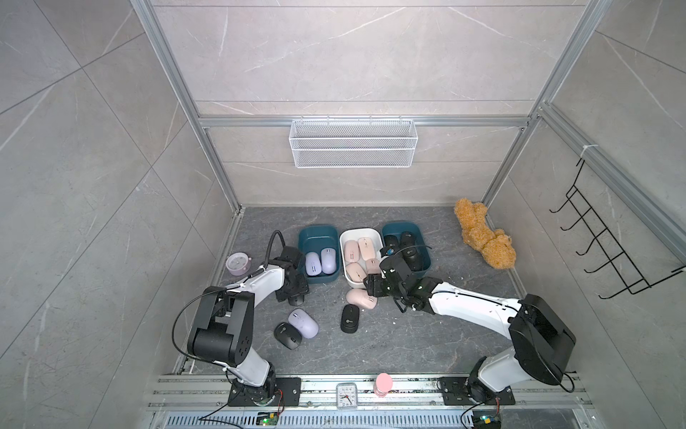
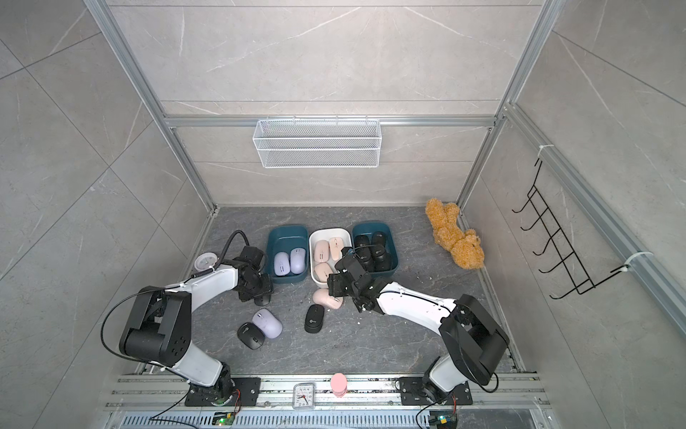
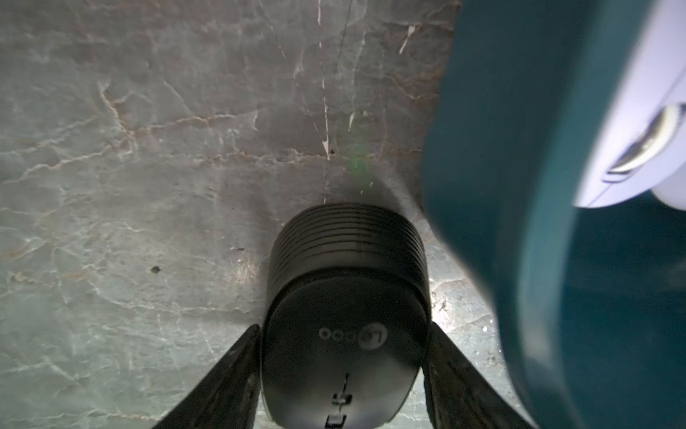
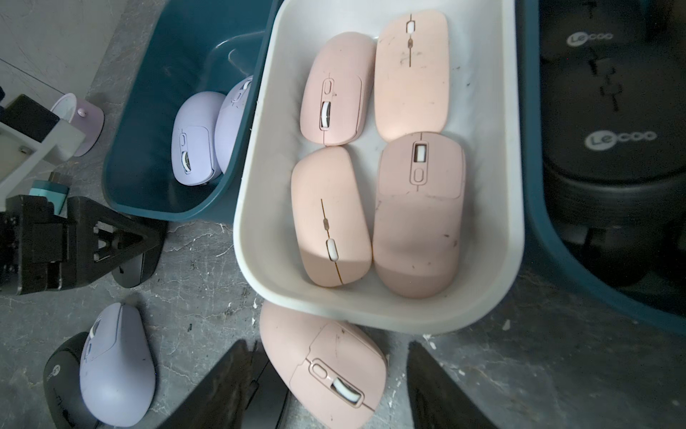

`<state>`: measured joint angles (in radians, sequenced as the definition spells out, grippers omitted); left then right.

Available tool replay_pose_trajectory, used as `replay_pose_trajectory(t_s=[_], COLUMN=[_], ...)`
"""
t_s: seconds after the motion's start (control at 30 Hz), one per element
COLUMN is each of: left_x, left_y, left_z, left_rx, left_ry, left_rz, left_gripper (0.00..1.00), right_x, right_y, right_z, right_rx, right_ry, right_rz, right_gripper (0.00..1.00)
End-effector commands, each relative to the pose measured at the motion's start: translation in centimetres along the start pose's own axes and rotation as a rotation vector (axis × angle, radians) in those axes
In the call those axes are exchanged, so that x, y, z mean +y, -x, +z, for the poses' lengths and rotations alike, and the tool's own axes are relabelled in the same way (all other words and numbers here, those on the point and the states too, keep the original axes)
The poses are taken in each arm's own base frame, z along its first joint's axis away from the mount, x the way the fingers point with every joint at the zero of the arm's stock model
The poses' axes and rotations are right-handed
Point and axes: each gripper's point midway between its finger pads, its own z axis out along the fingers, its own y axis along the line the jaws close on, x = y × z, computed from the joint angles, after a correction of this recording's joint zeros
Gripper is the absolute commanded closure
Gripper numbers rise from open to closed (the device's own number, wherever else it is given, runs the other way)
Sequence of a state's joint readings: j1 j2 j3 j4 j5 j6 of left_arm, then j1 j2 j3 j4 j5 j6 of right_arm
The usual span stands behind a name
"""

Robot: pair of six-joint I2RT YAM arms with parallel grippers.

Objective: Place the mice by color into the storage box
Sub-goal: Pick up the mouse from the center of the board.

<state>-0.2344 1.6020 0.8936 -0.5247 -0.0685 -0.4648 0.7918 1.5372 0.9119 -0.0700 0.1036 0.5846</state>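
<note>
left gripper point(image 3: 343, 330): open around black mouse point(image 3: 345, 282) on tabletop point(image 3: 148, 185) | right gripper point(image 4: 328, 343): open, hovering near pink mouse point(image 4: 326, 371)

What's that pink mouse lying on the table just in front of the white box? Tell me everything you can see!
The pink mouse is a smooth, matte, pale pink oval with a white scroll wheel, a small button beside it and a few dark scuffs. It lies right way up, slanted, on the grey table, its back end by the white box. The right gripper hovers near it, jaws open, not squeezing.
</note>
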Motion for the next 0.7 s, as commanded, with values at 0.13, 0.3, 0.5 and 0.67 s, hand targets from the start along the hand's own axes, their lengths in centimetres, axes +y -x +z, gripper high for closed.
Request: replay_pose_trajectory(t_s=[0.13, 0.3, 0.5, 0.67], left_x=[0.0, 0.4, 1.1, 1.7], left_y=[-1.2, -1.0, -0.9, -0.7], left_z=[1.0, 0.7, -1.5, -4.1], left_rx=[0.065, 0.041, -0.037, -0.116], left_ry=[0.029, 0.051, 0.065, 0.054], left_rz=[0.021, 0.016, -0.006, -0.040], left_gripper=[0.34, 0.47, 0.52, 0.56], right_x=[0.6, 0.4, 0.4, 0.6], right_y=[0.2, 0.1, 0.2, 0.3], right_z=[0.2, 0.2, 0.0, -0.2], right_rx=[0.000, 0.003, 0.001, -0.004], right_ry=[0.010, 0.006, 0.004, 0.015], right_rz=[0.008, 0.014, 0.018, 0.027], right_gripper=[0.32, 0.32, 0.32, 0.32])
